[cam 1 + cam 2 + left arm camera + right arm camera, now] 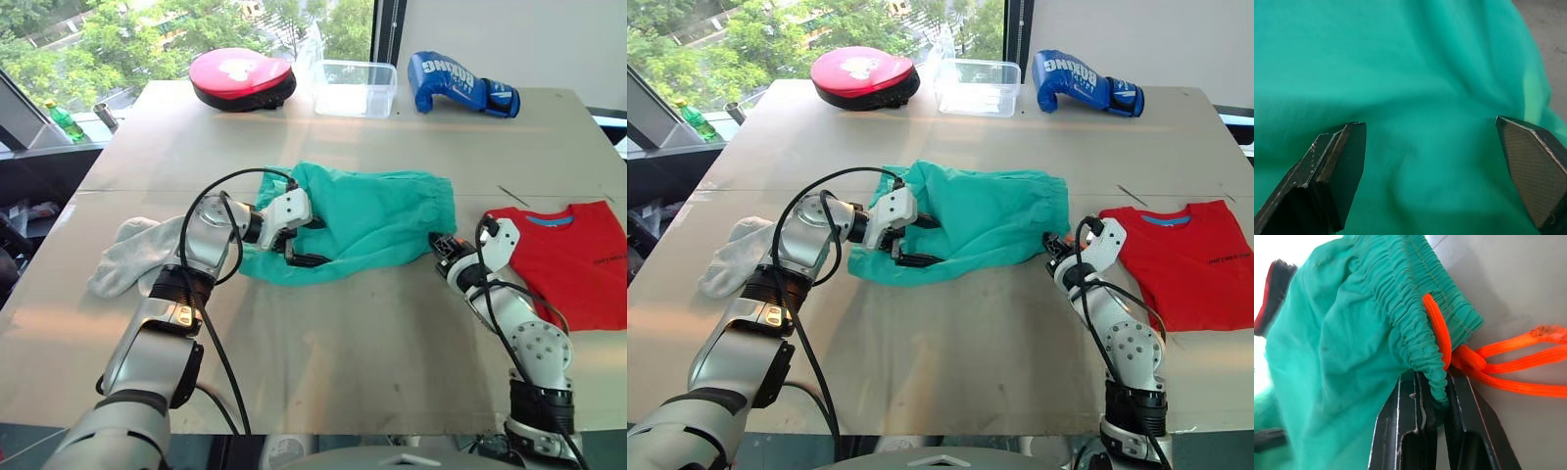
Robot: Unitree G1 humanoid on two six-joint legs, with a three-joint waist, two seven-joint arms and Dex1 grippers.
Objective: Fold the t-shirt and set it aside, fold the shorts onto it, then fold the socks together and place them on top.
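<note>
I see a grey table [323, 333] carrying the shorts [382, 220] mid-table, t-shirt [573, 259] right, socks [132, 255] left; red pad [240, 76], clear tub [355, 88], blue boxing glove [460, 81] far.

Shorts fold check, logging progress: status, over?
Right tool shut on shorts waistband. Left tool open over the fabric. T-shirt lies aside. Nothing blocking.

Shorts [367, 220] between socks [132, 255], t-shirt [573, 255]

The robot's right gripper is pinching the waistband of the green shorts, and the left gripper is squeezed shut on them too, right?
Not quite. The right gripper does pinch the shorts at the waistband, but the left gripper is open, its fingers spread wide over the fabric. The left wrist view shows it.
</note>
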